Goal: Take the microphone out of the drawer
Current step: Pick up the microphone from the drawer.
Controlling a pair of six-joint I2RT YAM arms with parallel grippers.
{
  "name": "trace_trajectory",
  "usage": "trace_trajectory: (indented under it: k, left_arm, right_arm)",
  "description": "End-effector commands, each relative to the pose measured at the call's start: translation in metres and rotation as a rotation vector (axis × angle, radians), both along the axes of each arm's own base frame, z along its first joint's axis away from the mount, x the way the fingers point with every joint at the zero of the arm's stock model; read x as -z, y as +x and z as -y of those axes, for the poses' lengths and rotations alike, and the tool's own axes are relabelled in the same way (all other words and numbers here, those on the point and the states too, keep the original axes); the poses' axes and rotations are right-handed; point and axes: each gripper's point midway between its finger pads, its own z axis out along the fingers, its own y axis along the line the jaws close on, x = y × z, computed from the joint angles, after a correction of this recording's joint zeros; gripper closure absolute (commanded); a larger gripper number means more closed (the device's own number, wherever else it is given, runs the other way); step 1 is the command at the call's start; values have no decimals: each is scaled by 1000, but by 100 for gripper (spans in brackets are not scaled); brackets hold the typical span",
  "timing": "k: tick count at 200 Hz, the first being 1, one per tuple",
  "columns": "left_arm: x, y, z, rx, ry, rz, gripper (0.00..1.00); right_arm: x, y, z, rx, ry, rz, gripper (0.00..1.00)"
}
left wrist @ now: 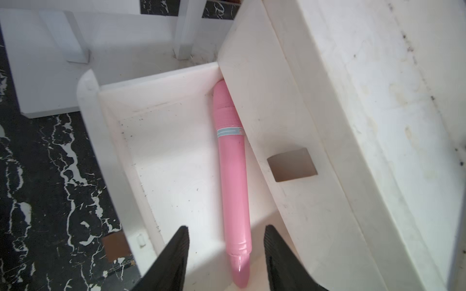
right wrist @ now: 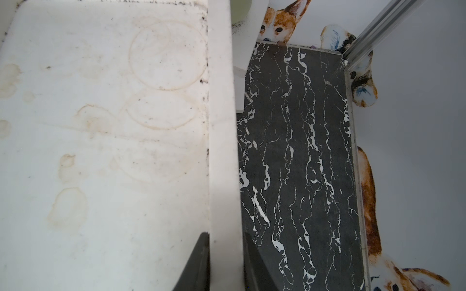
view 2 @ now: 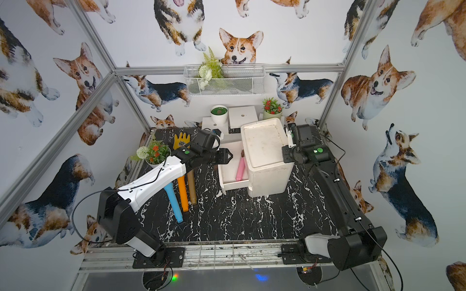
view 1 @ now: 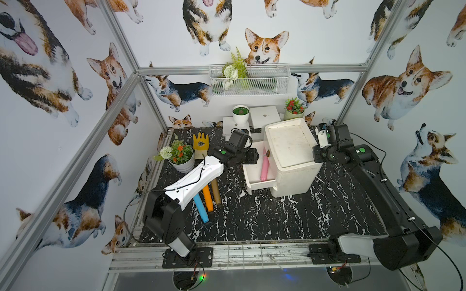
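One microphone [left wrist: 233, 176]: pink with a pale blue band, lying flat in the drawer [left wrist: 108, 151] along the side nearest the cabinet [view 1: 295, 173], its far end tucked under the cabinet front.
Drawer: white, pulled out, holding the microphone.
Cabinet: white, stained top with a raised rim, standing on the tabletop [view 1: 264, 214].
Left end effector [left wrist: 227, 228]: over the drawer, fingers spread either side of the microphone's tapered end, apart from it.
Right end effector [right wrist: 225, 235]: pressed together on the cabinet's raised rim, one finger each side.
Tabletop: black marble, three tubes [view 1: 208, 199] side by side.
Wire basket [view 1: 252, 85]: on the back wall, holding greenery.
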Motion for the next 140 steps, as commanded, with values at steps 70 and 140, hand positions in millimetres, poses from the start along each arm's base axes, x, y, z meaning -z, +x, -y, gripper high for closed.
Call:
trace_trajectory:
  k: [70,140]
  left_arm:
    - [45,-6,25,123,235,-30,48]
    - [72,-6,47,144,237,-59,48]
  right_arm:
    - [34,-34,3,-25,-39,-192,76]
    - [34,-35,3,-26,-42,-190,75]
